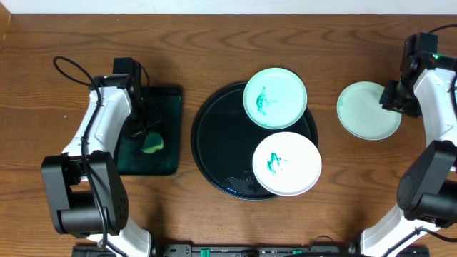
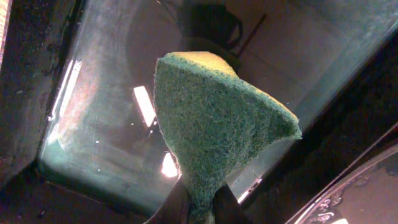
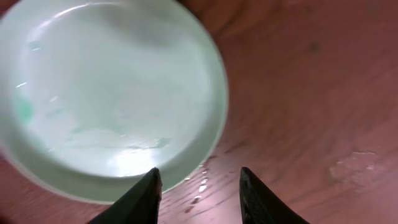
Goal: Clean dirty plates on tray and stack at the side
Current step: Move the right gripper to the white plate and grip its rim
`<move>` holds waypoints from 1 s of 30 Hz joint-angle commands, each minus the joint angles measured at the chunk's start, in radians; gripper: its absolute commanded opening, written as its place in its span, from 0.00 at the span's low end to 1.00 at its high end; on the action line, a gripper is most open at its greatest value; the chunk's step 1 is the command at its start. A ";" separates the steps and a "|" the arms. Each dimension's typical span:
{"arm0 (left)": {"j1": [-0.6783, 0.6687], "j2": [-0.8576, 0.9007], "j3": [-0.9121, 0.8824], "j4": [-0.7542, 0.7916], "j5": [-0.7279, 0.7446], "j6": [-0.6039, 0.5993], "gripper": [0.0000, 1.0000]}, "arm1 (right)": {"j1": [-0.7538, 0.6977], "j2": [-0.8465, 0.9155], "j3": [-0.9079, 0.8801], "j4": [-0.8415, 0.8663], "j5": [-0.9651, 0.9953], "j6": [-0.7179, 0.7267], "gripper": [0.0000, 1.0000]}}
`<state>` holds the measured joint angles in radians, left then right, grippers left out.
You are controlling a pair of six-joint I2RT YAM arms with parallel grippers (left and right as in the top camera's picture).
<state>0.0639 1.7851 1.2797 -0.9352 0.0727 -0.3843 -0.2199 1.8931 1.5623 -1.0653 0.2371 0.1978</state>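
The large round black tray (image 1: 214,135) holds two plates. A mint-green plate (image 1: 275,98) with a teal smear rests on its upper right rim. A white plate (image 1: 286,163) with a teal smear rests on its lower right rim. A second mint-green plate (image 1: 368,110) lies on the table to the right, and shows in the right wrist view (image 3: 106,93) with a small teal smear. My right gripper (image 3: 199,177) is open and empty just beside that plate's edge. My left gripper (image 2: 200,202) is shut on a green sponge (image 2: 217,118) above the small rectangular tray.
The small black rectangular tray (image 1: 168,160) lies left of the round tray; its wet floor (image 2: 106,124) shows in the left wrist view. Water drops lie on the wood by the right plate (image 3: 202,183). The wooden table (image 1: 214,43) extends behind.
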 commanded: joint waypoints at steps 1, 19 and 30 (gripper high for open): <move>0.000 0.007 -0.002 -0.003 -0.001 0.018 0.07 | 0.047 -0.068 0.018 0.010 -0.163 -0.094 0.42; 0.000 0.007 -0.002 -0.003 -0.001 0.018 0.08 | 0.367 0.048 0.023 0.176 -0.499 -0.293 0.55; 0.000 0.007 -0.002 -0.004 -0.001 0.018 0.07 | 0.423 0.055 0.024 0.062 -0.436 -0.179 0.37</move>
<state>0.0639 1.7851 1.2797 -0.9352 0.0727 -0.3843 0.1749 1.9934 1.5753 -0.9321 -0.2768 -0.0654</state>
